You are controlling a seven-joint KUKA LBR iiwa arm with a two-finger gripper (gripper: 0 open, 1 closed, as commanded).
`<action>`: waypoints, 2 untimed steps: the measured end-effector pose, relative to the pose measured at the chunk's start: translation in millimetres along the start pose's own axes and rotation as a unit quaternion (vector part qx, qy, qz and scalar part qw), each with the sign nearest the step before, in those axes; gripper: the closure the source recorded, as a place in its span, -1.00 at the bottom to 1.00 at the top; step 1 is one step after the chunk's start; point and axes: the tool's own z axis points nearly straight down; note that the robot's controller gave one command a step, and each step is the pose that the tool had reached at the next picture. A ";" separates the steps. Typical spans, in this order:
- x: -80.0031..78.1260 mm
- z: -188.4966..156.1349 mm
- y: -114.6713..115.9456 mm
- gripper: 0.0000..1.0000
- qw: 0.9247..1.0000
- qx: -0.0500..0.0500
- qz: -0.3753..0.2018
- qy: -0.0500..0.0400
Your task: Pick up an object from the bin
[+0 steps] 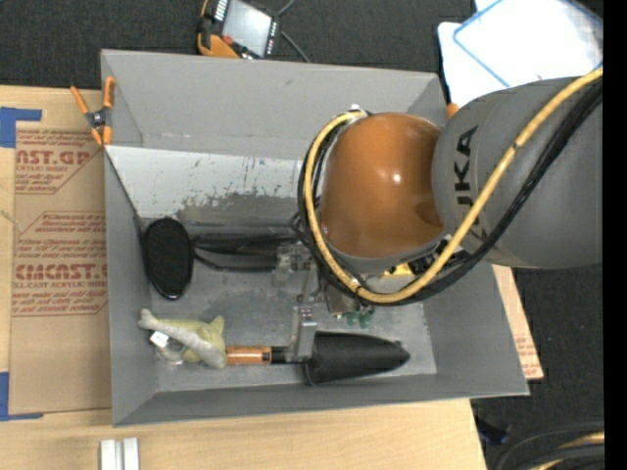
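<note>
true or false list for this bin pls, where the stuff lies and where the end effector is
1. A black oval thing lies at the bin's left side. True.
2. The pale crumpled thing lies in the bin's upper right corner. False: it lies at the lower left.
3. A black cone-shaped thing lies along the bin's lower edge. True.
4. The end effector is over the black oval thing. False: it is well to the right of it, by the cone-shaped thing's left end.
5. A small copper-coloured cylinder lies between the pale thing and the cone-shaped thing. True.
</note>
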 end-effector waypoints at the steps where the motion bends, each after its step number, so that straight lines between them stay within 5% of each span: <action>1: -12.3 130.8 -109.0 -1.00 0.996 0.000 -0.089 -0.001; 2: -4.9 64.8 -100.5 -1.00 0.992 -0.001 -0.127 -0.007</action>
